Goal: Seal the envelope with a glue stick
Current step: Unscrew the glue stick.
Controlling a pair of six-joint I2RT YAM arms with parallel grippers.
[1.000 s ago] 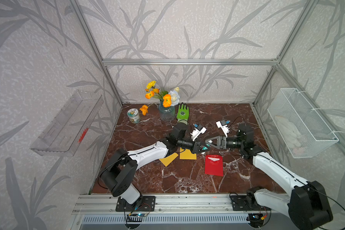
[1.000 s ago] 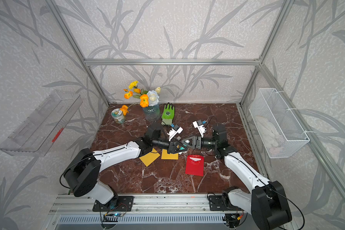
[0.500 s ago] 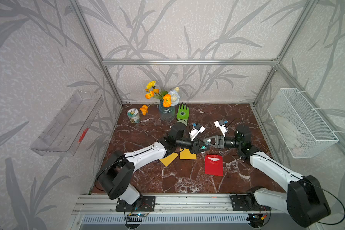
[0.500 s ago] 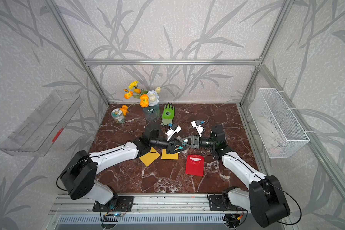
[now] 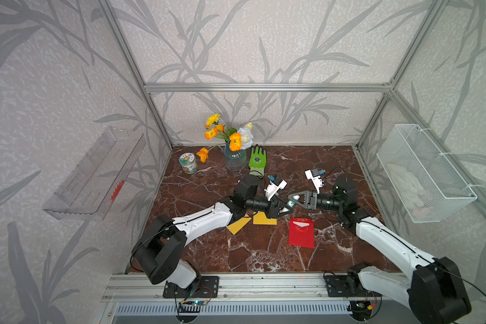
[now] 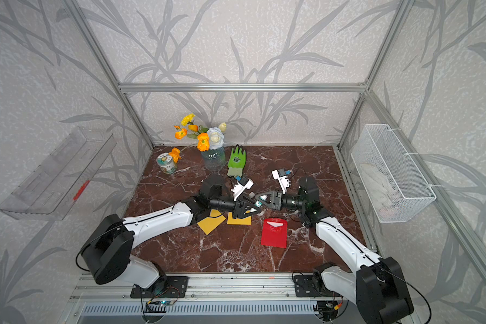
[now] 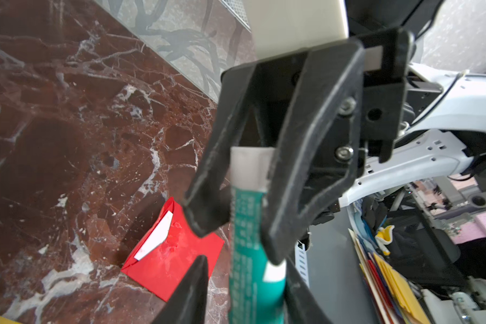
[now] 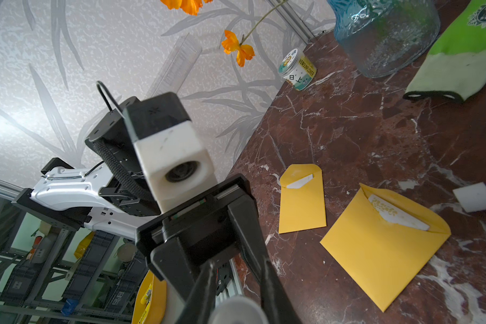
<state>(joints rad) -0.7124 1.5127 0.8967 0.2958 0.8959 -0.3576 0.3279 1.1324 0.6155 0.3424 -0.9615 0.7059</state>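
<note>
Top view: red envelope [image 5: 301, 232], glove [image 5: 257, 160], vase [image 5: 235, 161]

Seen from the left wrist, the glue stick [image 7: 250, 252] runs out of view at the edge, one end lost. From the right wrist its cap is a blur. In both top views a yellow envelope [image 5: 237, 225] lies half under the left arm [image 5: 205, 220].

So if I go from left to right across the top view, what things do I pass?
In a top view: clear wall shelf → little jar → flower vase → green glove → red envelope → white wire basket.
</note>
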